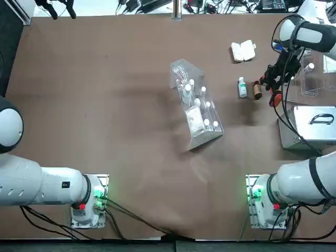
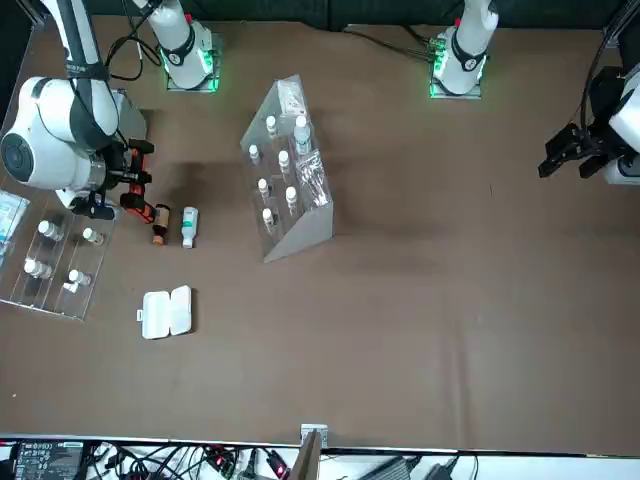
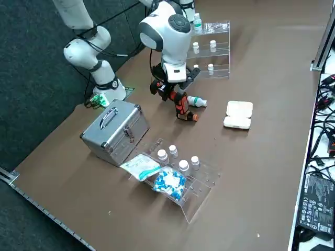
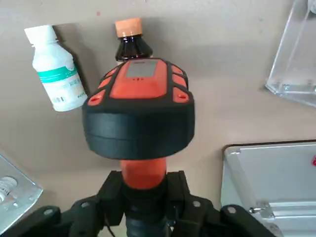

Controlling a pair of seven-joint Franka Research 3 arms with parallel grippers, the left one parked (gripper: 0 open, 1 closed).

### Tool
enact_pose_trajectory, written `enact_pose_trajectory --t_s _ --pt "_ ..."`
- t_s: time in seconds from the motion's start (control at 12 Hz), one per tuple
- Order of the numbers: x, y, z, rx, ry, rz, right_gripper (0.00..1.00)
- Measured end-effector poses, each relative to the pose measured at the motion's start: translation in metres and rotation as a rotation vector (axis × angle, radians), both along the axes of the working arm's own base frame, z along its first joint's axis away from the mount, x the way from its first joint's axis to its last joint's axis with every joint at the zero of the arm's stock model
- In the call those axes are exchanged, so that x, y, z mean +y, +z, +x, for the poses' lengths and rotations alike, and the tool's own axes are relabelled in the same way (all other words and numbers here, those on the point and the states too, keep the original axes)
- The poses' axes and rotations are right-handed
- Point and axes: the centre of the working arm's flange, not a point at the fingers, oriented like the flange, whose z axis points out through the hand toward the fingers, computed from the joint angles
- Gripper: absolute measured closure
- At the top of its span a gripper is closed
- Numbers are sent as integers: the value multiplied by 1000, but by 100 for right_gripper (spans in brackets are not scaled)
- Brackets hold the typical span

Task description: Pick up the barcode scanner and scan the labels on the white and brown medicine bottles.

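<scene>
The right arm's base [image 1: 268, 202] stands at the near edge of the surface [image 1: 131, 157], with small green lights and a red button on it. Ahead of it, on the right, sits a silver metal box [image 3: 115, 130], closed, a handle on its lid. Left of the box, well apart from it, a clear rack [image 1: 205, 137] stands at a slant, holding white-capped vials and a clear packet. Just beyond the box, the right gripper [image 4: 145, 192] hangs over the surface with its fingers [image 4: 112, 197] clenched around the orange-red handle of the scanner [image 4: 138, 106]. The scanner's black and orange head is over the brown bottle [image 4: 132, 47] and hides most of it in the wrist view; whether the two touch, I cannot tell. The brown bottle lies on its side, its orange-brown cap pointing away from the robot. Near it, to its left and apart, the white bottle [image 3: 197, 101] lies on its side too, white cap also pointing away, a blue-green band on its label. Right of the gripper, past the box, a second clear rack [image 3: 201, 196] carries white-capped vials, a bag of blue and white capsules [image 3: 170, 183] and a pale packet [image 3: 140, 166]. Farthest out, beyond the bottles, a small white case [image 2: 165, 313] lies opened flat in two halves.
</scene>
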Motion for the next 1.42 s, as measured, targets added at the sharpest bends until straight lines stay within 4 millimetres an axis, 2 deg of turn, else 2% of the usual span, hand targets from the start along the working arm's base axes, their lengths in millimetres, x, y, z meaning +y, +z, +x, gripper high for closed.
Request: enact_pose_trajectory --t_s 1.08,1.25,1.42 --pt "-1 -9 -4 14 19 11 57" --pt "-1 -8 -3 10 36 18 57" --pt "6 2 4 -16 51 21 57"
